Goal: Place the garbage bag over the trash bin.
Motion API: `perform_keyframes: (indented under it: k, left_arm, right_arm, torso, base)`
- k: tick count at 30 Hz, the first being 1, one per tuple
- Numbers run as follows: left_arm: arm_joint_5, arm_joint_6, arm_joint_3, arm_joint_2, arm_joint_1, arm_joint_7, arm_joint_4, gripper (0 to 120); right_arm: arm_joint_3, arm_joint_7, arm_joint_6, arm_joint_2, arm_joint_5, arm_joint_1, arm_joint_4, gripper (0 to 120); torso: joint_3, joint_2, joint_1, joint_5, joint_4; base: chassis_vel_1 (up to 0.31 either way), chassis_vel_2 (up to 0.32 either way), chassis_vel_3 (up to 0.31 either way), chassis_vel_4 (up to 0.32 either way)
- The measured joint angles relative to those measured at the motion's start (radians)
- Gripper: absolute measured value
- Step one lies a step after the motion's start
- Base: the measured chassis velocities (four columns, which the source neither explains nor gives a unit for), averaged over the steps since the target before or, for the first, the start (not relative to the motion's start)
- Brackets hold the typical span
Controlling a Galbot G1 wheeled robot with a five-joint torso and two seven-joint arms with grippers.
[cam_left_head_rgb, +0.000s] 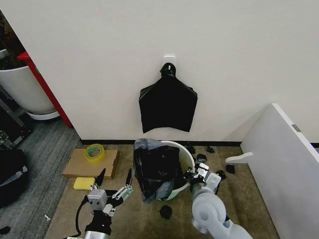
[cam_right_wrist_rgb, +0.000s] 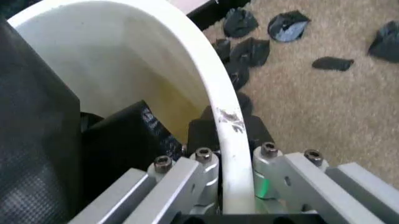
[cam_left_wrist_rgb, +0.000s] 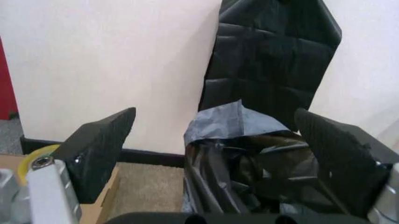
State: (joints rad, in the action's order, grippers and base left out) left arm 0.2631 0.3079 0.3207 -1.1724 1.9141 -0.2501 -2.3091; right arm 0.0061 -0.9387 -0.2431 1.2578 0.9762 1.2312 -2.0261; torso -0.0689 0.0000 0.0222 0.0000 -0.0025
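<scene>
Meanwhile, right gripper [cam_right_wrist_rgb: 227, 140] fingers astride trash bin [cam_right_wrist_rgb: 212, 88] rim.

White wall [cam_left_head_rgb: 239, 55] (brown carpet [cam_left_head_rgb: 139, 219] below)

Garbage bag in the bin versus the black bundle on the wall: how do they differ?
The garbage bag is crinkled and glossy, slumped in the trash bin; the black bundle hangs flat and smooth on the wall. The bag's mouth gapes; the bundle's top is gathered. Both are black plastic.

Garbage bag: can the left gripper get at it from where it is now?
Probably yes. The left gripper is open beside the garbage bag, with bare carpet between. The right gripper grips the trash bin rim on the right side.
</scene>
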Motion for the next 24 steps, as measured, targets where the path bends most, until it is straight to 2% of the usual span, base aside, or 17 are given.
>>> perform_keyframes:
  k: [6, 8, 9, 14, 15, 19, 22, 24]
  left_arm:
    - [-0.005, -0.008, -0.015, -0.008, -0.009, 0.000, 0.000, 100]
    - [-0.010, -0.012, -0.021, -0.009, -0.009, 0.000, 0.000, 100]
    - [-0.010, -0.012, -0.021, -0.009, -0.009, 0.000, 0.000, 100]
    - [-0.026, -0.024, -0.036, -0.011, -0.008, -0.001, -0.007, 100]
    - [-0.026, -0.024, -0.036, -0.011, -0.008, -0.001, -0.007, 100]
    - [-0.035, -0.035, -0.041, -0.011, -0.015, -0.005, -0.009, 100]
    - [-0.036, -0.038, -0.044, -0.012, -0.016, -0.008, -0.009, 100]
    - [-0.036, -0.038, -0.044, -0.012, -0.016, -0.008, -0.009, 100]
  right_arm:
    - [-0.005, -0.006, 0.004, 0.007, -0.003, 0.013, -0.013, 1]
    - [-0.006, -0.005, 0.005, 0.004, -0.009, 0.022, -0.023, 9]
    - [-0.006, -0.005, 0.005, 0.004, -0.009, 0.022, -0.023, 9]
    - [0.022, 0.016, 0.023, -0.025, -0.074, 0.044, -0.057, 30]
    - [0.022, 0.016, 0.023, -0.025, -0.074, 0.044, -0.057, 30]
    - [0.056, 0.026, 0.021, -0.065, -0.128, 0.079, -0.150, 47]
    - [0.104, 0.030, -0.001, -0.097, -0.108, 0.113, -0.232, 61]
    - [0.108, 0.033, -0.004, -0.100, -0.104, 0.118, -0.239, 62]
  torso:
    - [0.000, 0.000, 0.000, 0.0000, 0.0000]
    - [0.000, 0.000, 0.000, 0.0001, 0.0000]
    - [0.000, 0.000, 0.000, 0.0001, 0.0000]
    - [0.000, 0.000, 0.000, 0.0005, 0.0000]
    - [0.000, 0.000, 0.000, 0.0005, 0.0000]
    - [0.000, 0.000, 0.000, 0.0003, -0.0001]
    - [0.000, 0.000, 0.000, 0.0004, 0.0000]
    - [0.000, 0.000, 0.000, 0.0004, 0.0000]
  base:
    - [0.000, 0.000, 0.000, 0.000]
    - [0.000, 0.000, 0.000, 0.000]
    - [0.000, 0.000, 0.000, 0.000]
    - [0.000, 0.000, 0.000, 0.000]
    - [0.000, 0.000, 0.000, 0.000]
    - [0.000, 0.000, 0.000, 0.000]
    - [0.000, 0.000, 0.000, 0.000]
    - [0.000, 0.000, 0.000, 0.000]
